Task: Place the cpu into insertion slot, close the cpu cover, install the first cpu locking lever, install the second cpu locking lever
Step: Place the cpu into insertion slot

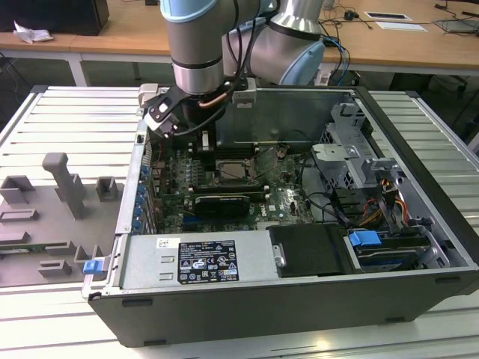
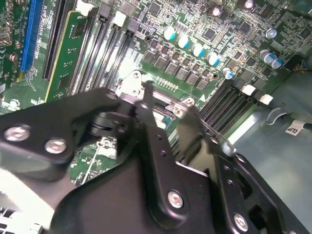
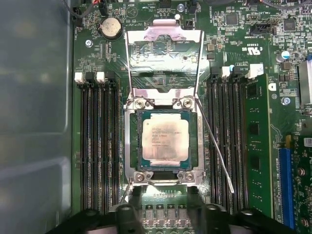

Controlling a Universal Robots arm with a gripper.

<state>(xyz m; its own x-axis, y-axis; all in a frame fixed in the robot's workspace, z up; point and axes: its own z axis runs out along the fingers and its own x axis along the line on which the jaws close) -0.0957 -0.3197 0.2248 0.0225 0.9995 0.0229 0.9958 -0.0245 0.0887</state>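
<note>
CPU, small flat square chip with pale silver-grey metal top [image 3: 165,141], sat in the square dark silver-framed insertion slot [image 3: 129,146]. Thin square silver cpu cover [image 3: 165,33] stood hinged open, wire locking lever [image 3: 214,146] unlatched beside it. Judgement: cover closing in hand, calls for tipping the plate flat over the chip. Silver-and-blue arm [image 1: 198,45] reached down into the dark grey case [image 1: 299,310]; black gripper [image 3: 165,191] spread open, empty, beside the slot.

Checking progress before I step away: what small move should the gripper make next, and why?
Probably reach toward the cpu cover and begin swinging it down. In the first wrist view the cpu already lies flat in the insertion slot, the cover stands open beyond it, and the open gripper holds nothing.
</note>
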